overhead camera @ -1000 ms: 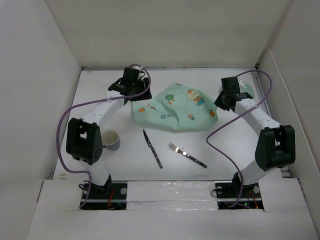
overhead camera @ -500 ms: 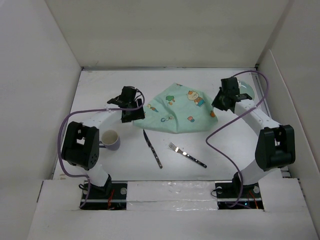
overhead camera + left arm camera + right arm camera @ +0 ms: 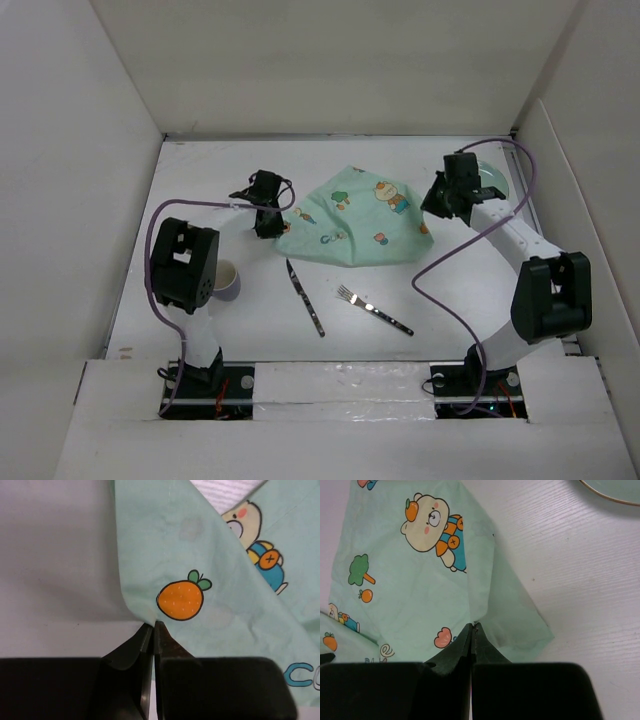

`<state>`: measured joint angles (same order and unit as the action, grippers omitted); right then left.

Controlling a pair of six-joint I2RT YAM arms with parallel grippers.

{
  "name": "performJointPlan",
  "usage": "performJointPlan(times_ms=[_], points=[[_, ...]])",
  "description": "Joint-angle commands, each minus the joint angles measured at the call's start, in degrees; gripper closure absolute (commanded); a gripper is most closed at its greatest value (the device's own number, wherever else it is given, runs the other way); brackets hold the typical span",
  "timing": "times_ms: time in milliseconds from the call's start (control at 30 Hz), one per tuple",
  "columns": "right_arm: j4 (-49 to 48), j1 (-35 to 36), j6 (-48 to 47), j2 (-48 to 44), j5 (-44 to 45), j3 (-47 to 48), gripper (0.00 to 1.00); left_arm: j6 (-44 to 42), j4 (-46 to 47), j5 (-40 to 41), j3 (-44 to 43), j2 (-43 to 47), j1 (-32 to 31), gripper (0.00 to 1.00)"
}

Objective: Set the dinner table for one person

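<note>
Crumpled mint placemat centre; knife, fork nearer; cup left; plate far right.

**White table, partly laid**

The dinner table is a plain matte white top. Across its middle, towards the far side, lies a mint-green placemat printed with cartoon animals and fruit, rumpled and folded over on itself rather than flat. On the bare top nearer to me lies a knife, set at an angle with its tip just beside the mat's near edge. A fork lies to its right, also slanted and not touching it. A pale mug stands at the left, partly hidden. A pale green plate rests at the far right, clear of the mat.
</note>
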<state>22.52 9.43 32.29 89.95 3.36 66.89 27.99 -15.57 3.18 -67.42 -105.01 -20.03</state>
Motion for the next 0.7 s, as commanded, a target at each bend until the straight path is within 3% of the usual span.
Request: performJointPlan(times_ms=[0, 200, 433, 500, 667], points=[[-2.13, 0.32, -1.18, -2.76, -1.77, 3.24, 1.0, -0.39, 0.11, 1.13, -5.26, 1.83, -0.01, 1.0], [0.05, 0.94, -1.71, -2.76, -2.65, 12.27, 1.0, -4.33, -6.04, 1.91, -22.64, 6.57, 0.52, 1.0], [5.24, 2.08, -2.5, -2.33, -5.2, 34.77, 1.0, -6.89, -15.88, 0.69, -53.56, 5.26, 5.26, 1.0], [8.31, 2.6, -2.5, -3.45, -5.11, 42.85, 1.0, -6.11, -16.77, -2.81, -57.11, 6.74, 7.97, 1.0], [7.62, 2.61, -2.41, -7.85, -3.71, 40.43, 1.0, -5.23, -15.02, -8.62, -52.75, 10.35, 14.12, 1.0]])
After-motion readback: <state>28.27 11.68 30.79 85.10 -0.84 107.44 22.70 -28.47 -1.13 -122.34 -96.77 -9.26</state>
